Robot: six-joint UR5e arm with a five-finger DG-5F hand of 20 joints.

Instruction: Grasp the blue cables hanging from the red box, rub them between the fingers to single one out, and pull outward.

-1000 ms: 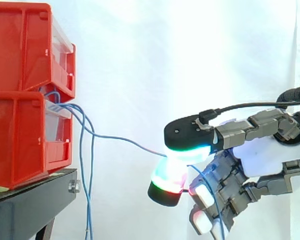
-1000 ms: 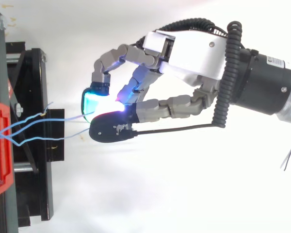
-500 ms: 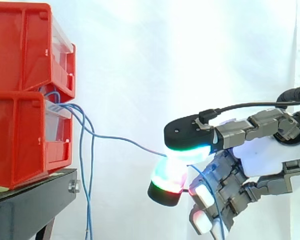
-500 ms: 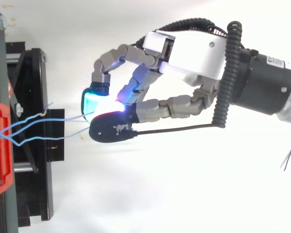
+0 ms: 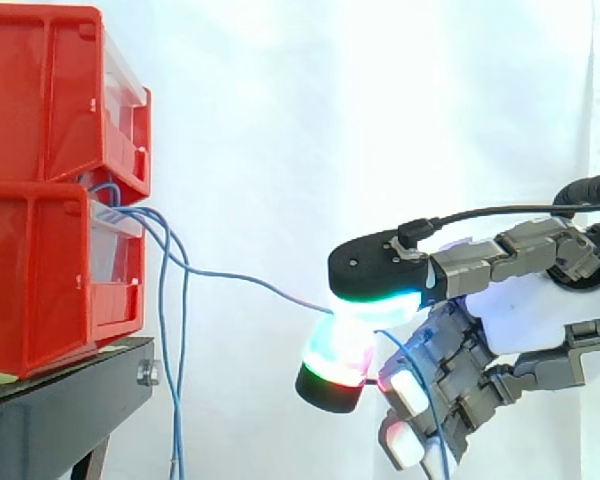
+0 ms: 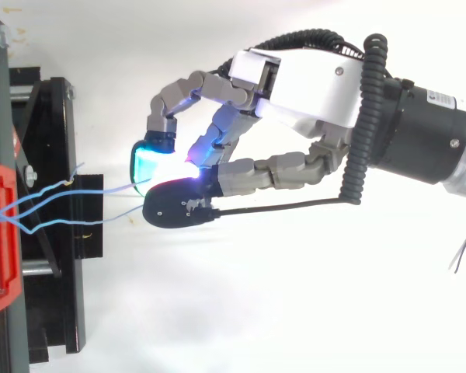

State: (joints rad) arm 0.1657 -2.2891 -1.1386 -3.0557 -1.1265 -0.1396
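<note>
From the side I see the hand (image 5: 525,320) at about 4 o'clock, well apart from the two stacked red boxes (image 5: 50,190), which sit at 9 o'clock on the black stand (image 5: 60,410). Its fingers (image 5: 375,270) are clamped on one blue cable (image 5: 240,281): two glowing pads meet, one above the other, with the strand caught between them. That cable leaves the front of the lower box, dips, then runs toward 4 o'clock to the pinch, and its loose tail drops past the palm. The other cables (image 5: 168,400) hang straight down in front of the stand. From above, they fan out from the box at 9 o'clock toward the hand (image 6: 311,78) at 2 o'clock.
</note>
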